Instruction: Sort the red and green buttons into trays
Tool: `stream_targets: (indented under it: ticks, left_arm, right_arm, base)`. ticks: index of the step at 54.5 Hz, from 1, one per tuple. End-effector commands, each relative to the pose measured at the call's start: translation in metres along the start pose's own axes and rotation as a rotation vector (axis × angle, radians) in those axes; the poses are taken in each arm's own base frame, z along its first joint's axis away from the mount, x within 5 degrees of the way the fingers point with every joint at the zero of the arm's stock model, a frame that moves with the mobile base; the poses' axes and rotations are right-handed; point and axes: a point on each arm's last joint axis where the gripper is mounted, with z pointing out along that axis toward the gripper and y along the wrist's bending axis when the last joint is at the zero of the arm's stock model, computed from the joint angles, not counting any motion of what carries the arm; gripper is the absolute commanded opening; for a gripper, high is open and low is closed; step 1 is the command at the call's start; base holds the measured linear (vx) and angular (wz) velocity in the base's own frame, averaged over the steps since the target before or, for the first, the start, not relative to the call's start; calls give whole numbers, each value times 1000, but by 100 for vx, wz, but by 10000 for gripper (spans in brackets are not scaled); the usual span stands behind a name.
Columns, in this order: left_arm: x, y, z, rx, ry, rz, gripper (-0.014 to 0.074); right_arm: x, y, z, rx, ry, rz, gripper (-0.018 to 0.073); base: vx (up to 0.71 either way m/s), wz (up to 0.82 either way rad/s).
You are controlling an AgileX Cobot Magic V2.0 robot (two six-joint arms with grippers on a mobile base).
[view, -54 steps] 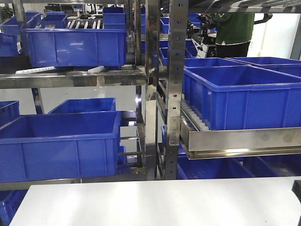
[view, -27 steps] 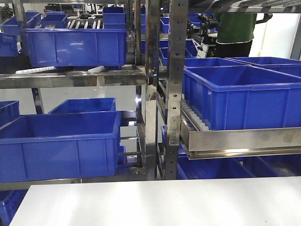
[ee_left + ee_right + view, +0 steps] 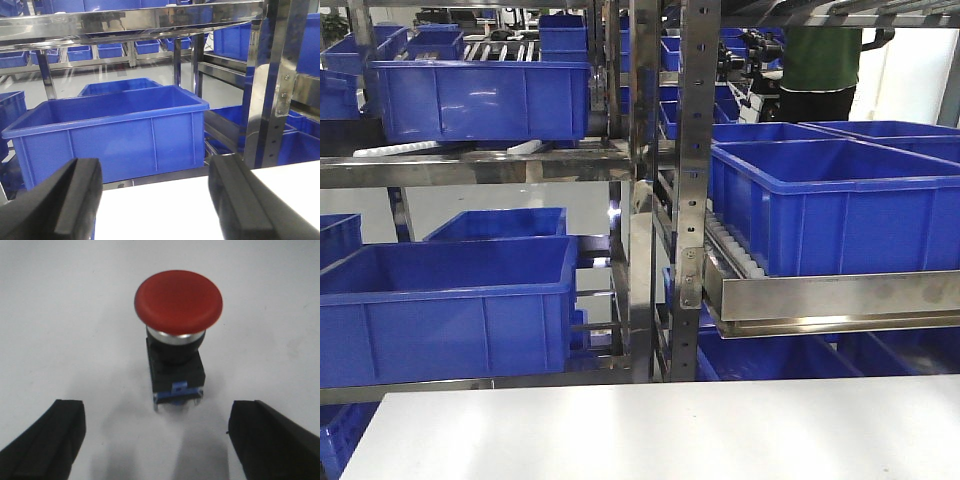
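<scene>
In the right wrist view the red button [image 3: 178,302] stands upright on the white table, red cap on top, dark block and blue-and-silver base [image 3: 176,392] below. My right gripper [image 3: 157,437] is open, its black fingers [image 3: 50,440] wide apart on either side, a little short of the button's base and not touching it. In the left wrist view my left gripper [image 3: 156,197] is open and empty above the white table, facing the blue crates. The green button and both trays are out of view. Neither gripper shows in the front view.
A white table [image 3: 650,430] fills the bottom of the front view. Behind it stands a steel rack [image 3: 695,180] holding several deep blue crates [image 3: 450,305], one also in the left wrist view [image 3: 110,130]. A person in green [image 3: 820,60] stands at the far back right.
A dark part at the right edge of the front view a second ago has gone out of sight. The person at the back has shifted a little.
</scene>
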Motion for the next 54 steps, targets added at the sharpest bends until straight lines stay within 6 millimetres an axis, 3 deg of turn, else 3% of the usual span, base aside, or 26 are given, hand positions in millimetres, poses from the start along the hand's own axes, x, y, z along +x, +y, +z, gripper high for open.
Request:
stream_targets:
  ticks: [1,6,11,20,41,54]
  left_arm:
    - [-19,-3,-1,29,-110,-21,554]
    - [-19,-3,-1,28,-109,-21,554]
    - [-18,-2,-1,25,-100,-21,554]
    - [-6,-2,-1,13,-43,-24,554]
    - [94,-11,16,113,216,-56,554]
    - [135,-15,40,178,332,-90,554]
  right_arm:
    - [-32,-4,11,-3,-267,-23,613]
    - [-38,-7,23,0,-294,-29,585]
    - [-42,-10,31,-5,-314,-1,461]
    - [-41,-10,31,-6,-308,17,-17]
    - [-40,-9,32,-13,-305,19,-8]
    - [-40,-10,32,-7,-305,21,-8]
  base:
    - [0,0]
    - [0,0]
    - [0,0]
    - [0,0]
    - [0,0]
    - [0,0]
